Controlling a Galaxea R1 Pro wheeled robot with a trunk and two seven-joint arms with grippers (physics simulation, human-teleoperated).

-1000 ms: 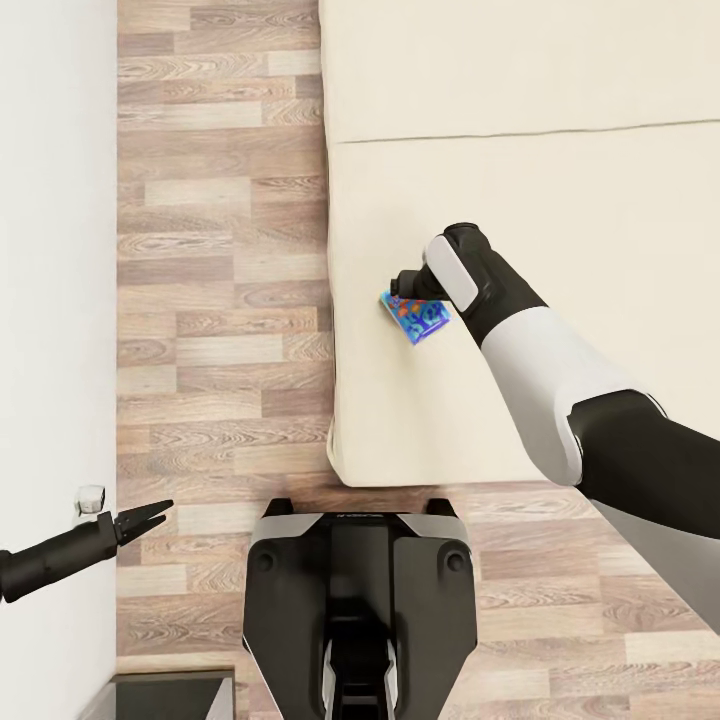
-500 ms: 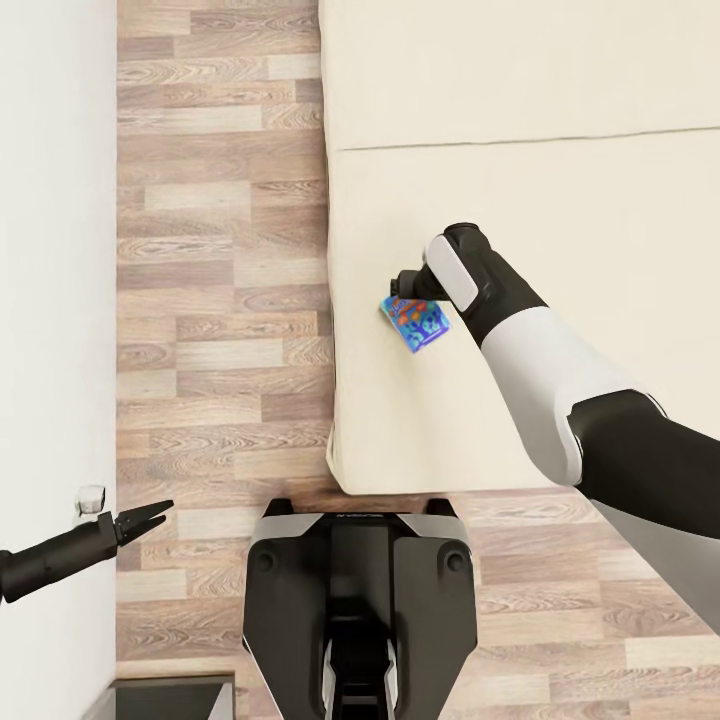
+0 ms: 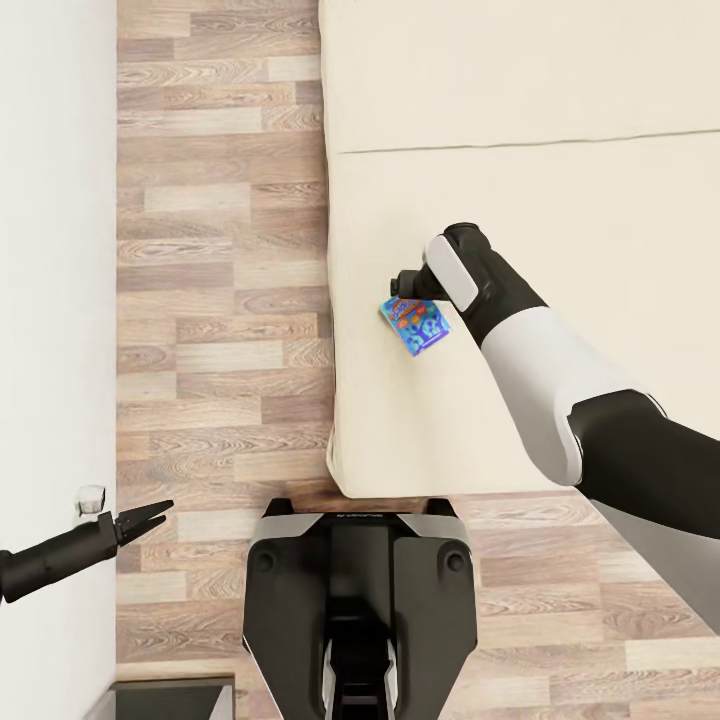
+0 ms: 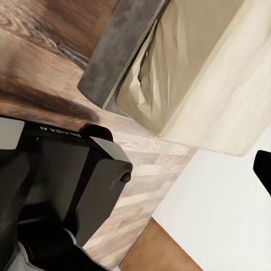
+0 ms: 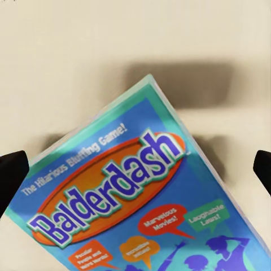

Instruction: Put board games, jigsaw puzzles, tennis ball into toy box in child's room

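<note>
Balderdash game box (image 3: 418, 325) lies flat on the beige bed (image 3: 560, 180), near its floor-side edge, directly beneath my right claw (image 3: 408, 290). In my right wrist view the box (image 5: 144, 203) sits between my two dark fingertips (image 5: 12, 172), which stand wide apart at either side and touch nothing. Its long axis runs at a slant to the line between those tips, so I judge the grasp turns on closing across the narrow side. My left claw (image 3: 150, 518) hangs over the floor, well away from the box, its fingers slightly parted and holding nothing; the right arm is plainly the nearer.
</note>
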